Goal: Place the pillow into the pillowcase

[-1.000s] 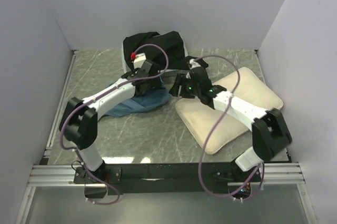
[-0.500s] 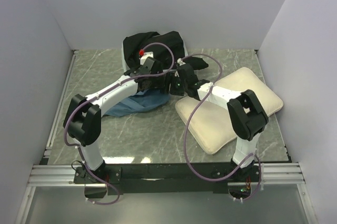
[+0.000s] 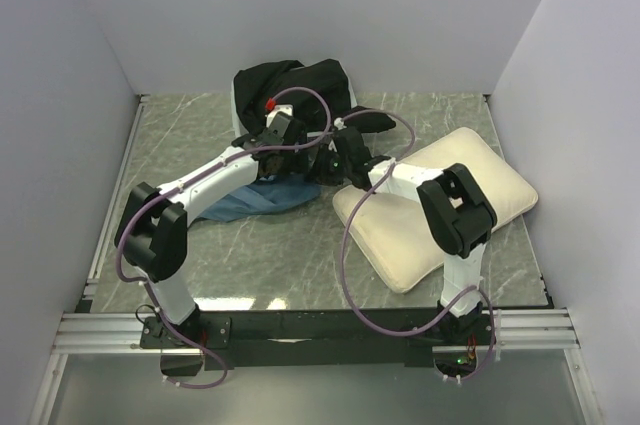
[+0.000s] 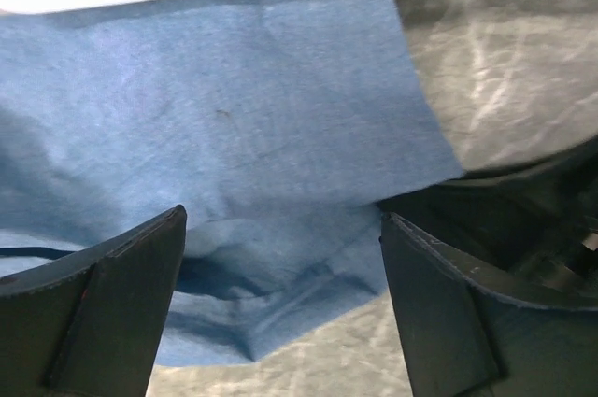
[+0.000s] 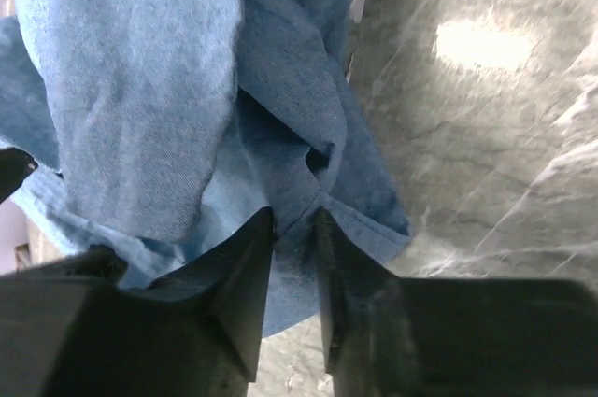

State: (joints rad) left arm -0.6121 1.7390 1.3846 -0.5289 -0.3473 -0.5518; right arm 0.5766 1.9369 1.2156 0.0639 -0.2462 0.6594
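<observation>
The slate-blue pillowcase lies crumpled on the table left of centre. The cream pillow lies flat to its right, partly under the right arm. My left gripper hovers over the pillowcase's right end. In the left wrist view that gripper is open, its fingers straddling a fold of the pillowcase without touching it. My right gripper meets the same end. In the right wrist view the right gripper is pinched on a bunched fold of the pillowcase.
A black cloth is heaped at the back wall, just behind both grippers. The marbled grey-green table shows right of the fabric. White walls close in the left, back and right sides. Purple cables loop over both arms.
My right arm has swung left from over the pillow to the pillowcase's edge, and its jaws have narrowed onto a fold. The left gripper shifted slightly and stays open.
</observation>
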